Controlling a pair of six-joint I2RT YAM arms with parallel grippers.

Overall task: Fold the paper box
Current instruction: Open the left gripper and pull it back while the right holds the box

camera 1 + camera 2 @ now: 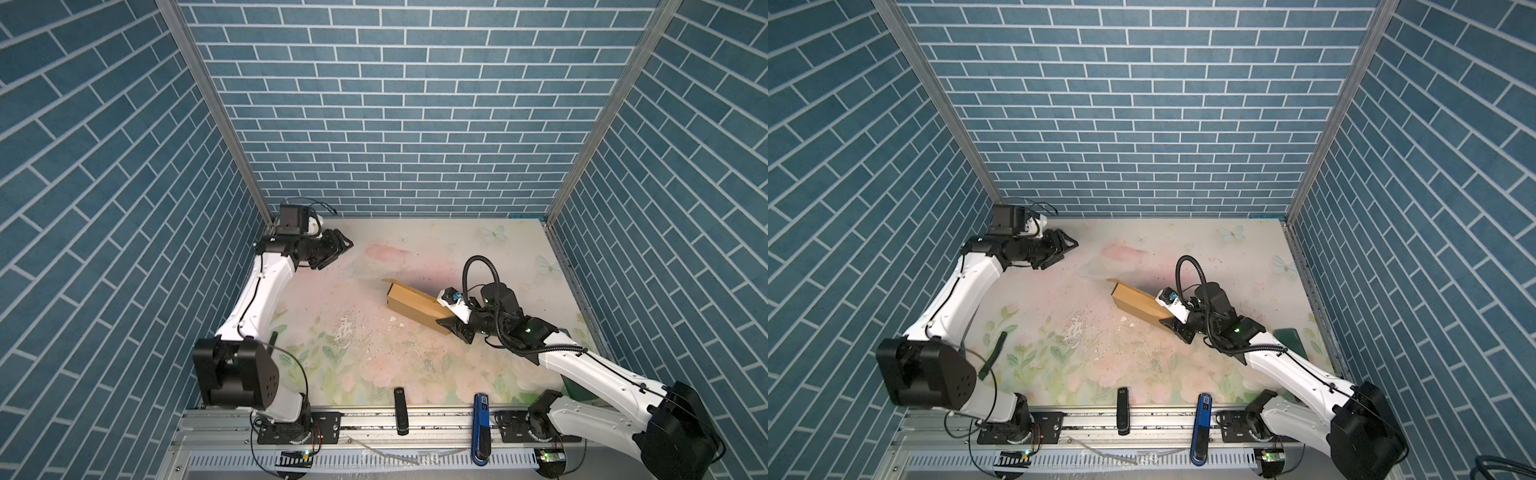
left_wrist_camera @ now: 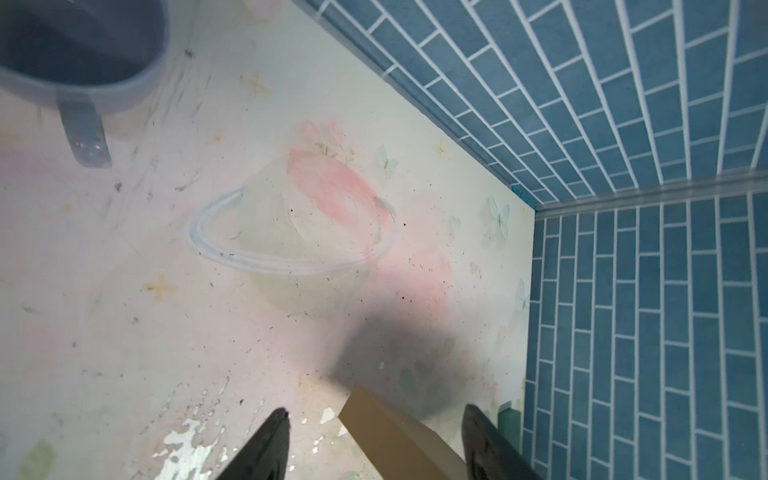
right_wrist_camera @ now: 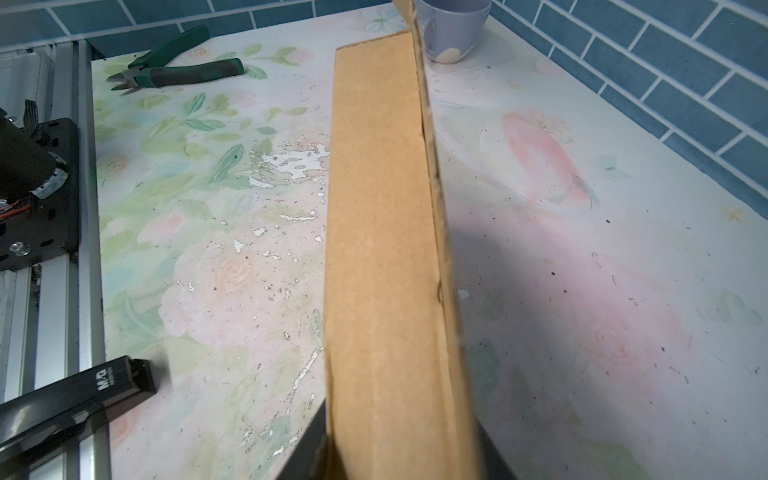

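The paper box [image 1: 415, 305] [image 1: 1138, 305] is a tan cardboard piece folded narrow and held up in the air right of the table's middle, with a small flap sticking out at its far end. My right gripper [image 1: 451, 324] [image 1: 1173, 326] is shut on its near end. In the right wrist view the paper box [image 3: 382, 249] runs away from the right gripper [image 3: 399, 457], with a dark finger on each side of it. My left gripper [image 1: 345, 249] [image 1: 1069, 249] hangs open at the back left, well apart from the box. In the left wrist view the left gripper [image 2: 376, 411] is empty, and the box's end shows between and beyond its fingertips.
A pale blue cup [image 2: 83, 54] [image 3: 451, 29] stands at the back left. Green pliers [image 3: 178, 70] [image 1: 992, 353] lie near the left arm's base. A black stapler [image 1: 400, 409] and a blue stapler [image 1: 481, 428] rest on the front rail. A dark green object [image 1: 1287, 336] sits by the right wall.
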